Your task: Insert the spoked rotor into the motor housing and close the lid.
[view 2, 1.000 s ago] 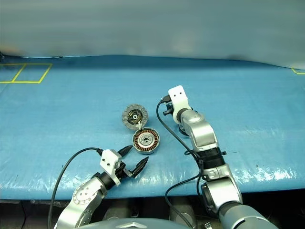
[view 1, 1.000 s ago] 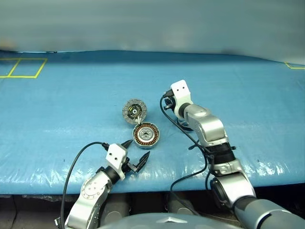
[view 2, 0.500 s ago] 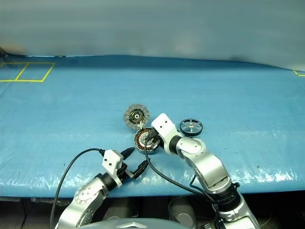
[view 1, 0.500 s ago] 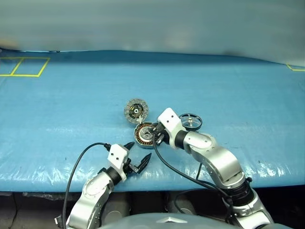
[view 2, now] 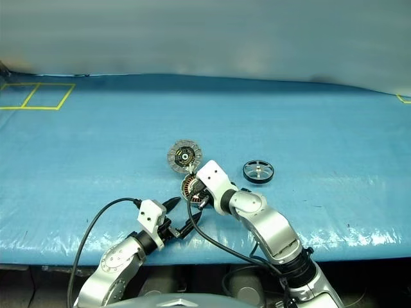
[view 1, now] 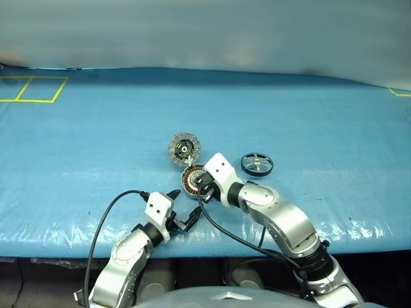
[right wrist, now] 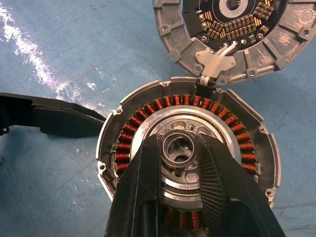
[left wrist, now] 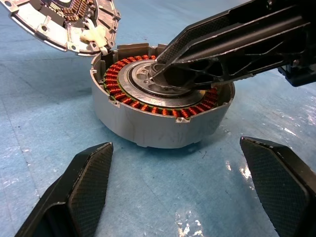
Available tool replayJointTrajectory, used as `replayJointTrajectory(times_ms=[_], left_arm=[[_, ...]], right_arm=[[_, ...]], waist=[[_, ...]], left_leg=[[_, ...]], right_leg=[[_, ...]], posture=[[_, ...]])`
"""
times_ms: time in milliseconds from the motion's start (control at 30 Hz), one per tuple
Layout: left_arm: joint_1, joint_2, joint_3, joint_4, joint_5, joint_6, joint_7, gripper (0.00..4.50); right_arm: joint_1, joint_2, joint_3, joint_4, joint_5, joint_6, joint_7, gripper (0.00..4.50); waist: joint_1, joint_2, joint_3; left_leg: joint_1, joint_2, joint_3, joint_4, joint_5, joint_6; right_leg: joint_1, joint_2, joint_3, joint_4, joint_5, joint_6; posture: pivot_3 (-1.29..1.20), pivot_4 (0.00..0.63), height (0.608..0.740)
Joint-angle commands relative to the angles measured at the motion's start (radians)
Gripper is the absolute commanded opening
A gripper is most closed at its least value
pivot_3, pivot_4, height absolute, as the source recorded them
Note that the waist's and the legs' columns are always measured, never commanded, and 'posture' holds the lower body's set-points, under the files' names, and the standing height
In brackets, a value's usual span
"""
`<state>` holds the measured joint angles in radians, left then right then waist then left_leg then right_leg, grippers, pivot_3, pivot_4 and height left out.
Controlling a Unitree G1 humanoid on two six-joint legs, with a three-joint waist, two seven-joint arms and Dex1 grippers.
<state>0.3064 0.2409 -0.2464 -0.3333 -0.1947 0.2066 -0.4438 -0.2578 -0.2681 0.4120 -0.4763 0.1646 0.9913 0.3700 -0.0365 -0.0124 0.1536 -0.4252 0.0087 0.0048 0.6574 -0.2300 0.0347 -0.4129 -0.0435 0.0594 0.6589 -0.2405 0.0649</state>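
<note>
The right tool [right wrist: 178, 163] reaches down into the open motor housing [view 1: 191, 178], its two black fingers [right wrist: 222, 182] nearly closed over the dark centre, flanking a small metal ring at the hub. Whether the fingers actually pinch that ring cannot be told; they hold no other part. Around the fingertips runs the ring of copper windings, all uncovered. Just past the right tool, the lid [view 1: 184, 147] stands swung back from the housing's far edge, joined to it by a small white hinge piece [right wrist: 216, 63], its inner face with dark hub turned towards the tool. The spoked rotor [view 1: 257, 163] lies flat on the blue surface [view 1: 96, 141], off to the right tool's outer side and apart from the housing, nothing touching it. The left tool [left wrist: 180, 192] sits low on the surface just in front of the housing, its fingers spread wide and empty, the housing between and beyond their tips.
</note>
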Motion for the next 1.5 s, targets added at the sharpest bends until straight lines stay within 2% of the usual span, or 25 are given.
replayJointTrajectory(times_ms=[33, 567, 1267, 1300, 1500], left_arm=[[0.005, 0.002, -0.008, -0.031, 0.000, -0.023, -0.008, 4.50], [-0.007, 0.000, -0.009, -0.027, -0.003, -0.012, -0.011, 4.50], [-0.008, -0.006, -0.016, -0.014, -0.002, -0.008, -0.019, 4.50], [-0.008, -0.006, -0.016, -0.016, -0.002, -0.006, -0.019, 4.50], [-0.009, -0.005, -0.019, -0.017, -0.003, -0.003, -0.019, 4.50]], right_arm=[[-0.001, 0.002, -0.019, -0.008, 0.004, -0.006, -0.005, 0.66], [0.004, 0.038, -0.014, 0.041, -0.007, -0.017, -0.035, 0.66], [0.001, 0.021, -0.033, 0.009, -0.008, 0.006, -0.045, 0.66], [0.002, 0.021, -0.036, 0.004, -0.005, 0.009, -0.044, 1.40], [-0.002, 0.034, -0.084, -0.063, 0.035, 0.053, -0.038, 3.31]], waist=[[0.000, 0.000, 0.000], [0.000, 0.000, 0.000], [0.001, -0.001, 0.000], [0.001, -0.001, 0.000], [0.001, -0.001, 0.000]], left_leg=[[0.000, 0.000, 0.000, 0.000, 0.000, 0.000], [0.000, 0.000, 0.000, 0.000, 0.000, 0.000], [0.001, 0.000, 0.000, 0.002, 0.000, 0.000], [0.001, 0.000, 0.000, 0.002, 0.000, 0.000], [0.001, 0.000, 0.000, 0.002, 0.000, 0.000]], right_leg=[[0.000, 0.000, 0.000, 0.000, 0.000, 0.000], [0.001, 0.000, 0.000, 0.000, 0.000, 0.000], [0.001, 0.000, 0.000, 0.000, 0.000, 0.000], [0.001, 0.000, 0.000, 0.000, 0.000, 0.000], [0.001, 0.000, 0.000, 0.000, 0.000, 0.000]], posture=[[0.00, 0.150, 0.740], [0.00, 0.150, 0.740], [0.00, 0.150, 0.740], [0.00, 0.150, 0.740], [0.00, 0.150, 0.740]])
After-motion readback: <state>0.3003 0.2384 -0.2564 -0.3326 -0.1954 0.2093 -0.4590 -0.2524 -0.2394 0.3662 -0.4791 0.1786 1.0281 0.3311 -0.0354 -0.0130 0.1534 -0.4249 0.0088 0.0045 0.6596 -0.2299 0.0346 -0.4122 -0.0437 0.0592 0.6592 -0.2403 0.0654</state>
